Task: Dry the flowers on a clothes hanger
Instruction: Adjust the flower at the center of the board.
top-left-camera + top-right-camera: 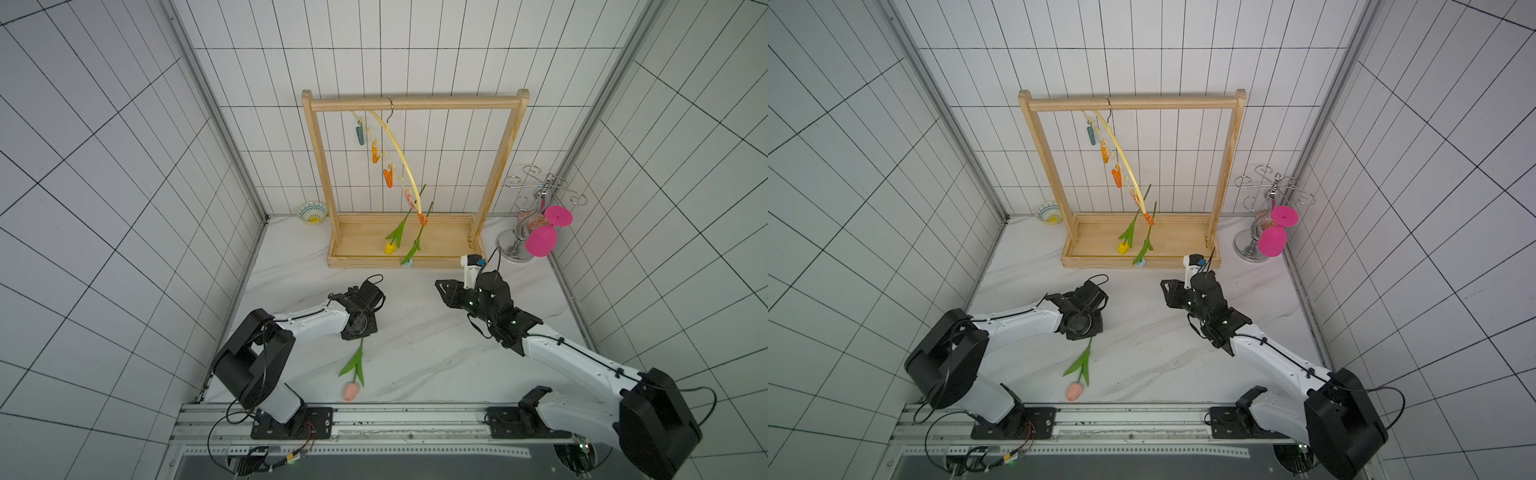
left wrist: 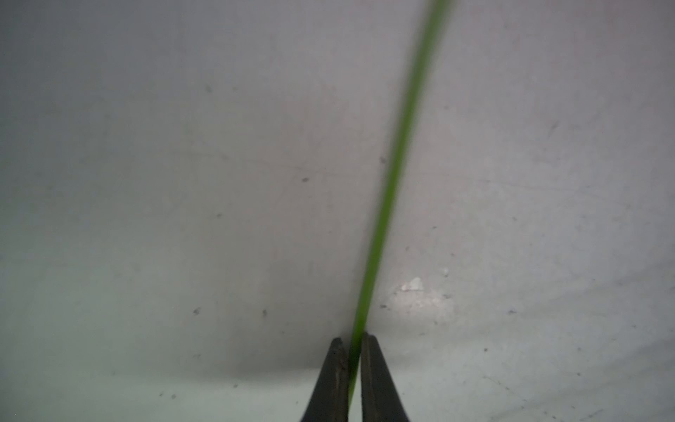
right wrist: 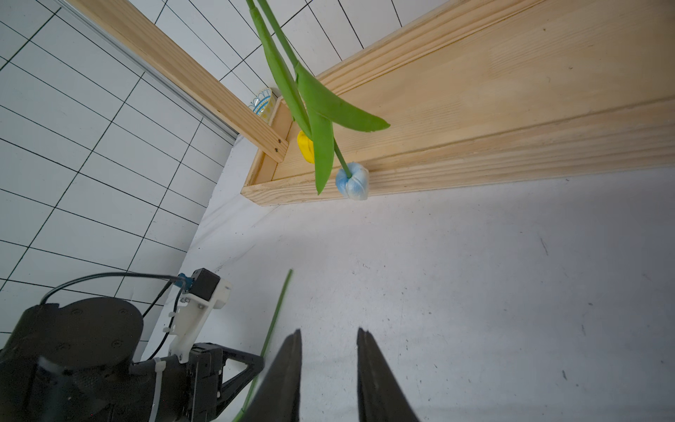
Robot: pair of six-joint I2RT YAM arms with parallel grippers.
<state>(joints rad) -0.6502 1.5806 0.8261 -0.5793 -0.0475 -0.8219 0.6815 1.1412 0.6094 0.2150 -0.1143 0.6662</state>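
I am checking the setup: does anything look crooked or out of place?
Yes. The clothes hanger hangs steeply tilted on the wooden rack: the yellow tulip and the bluish tulip are both clipped near its low end.

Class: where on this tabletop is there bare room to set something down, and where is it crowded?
Bare: the tabletop between the pink tulip and the right arm; also the strip between the wooden rack and the left gripper and right gripper. Crowded: the rack's tray under the yellow tulip and bluish tulip; the corner by the silver stand.
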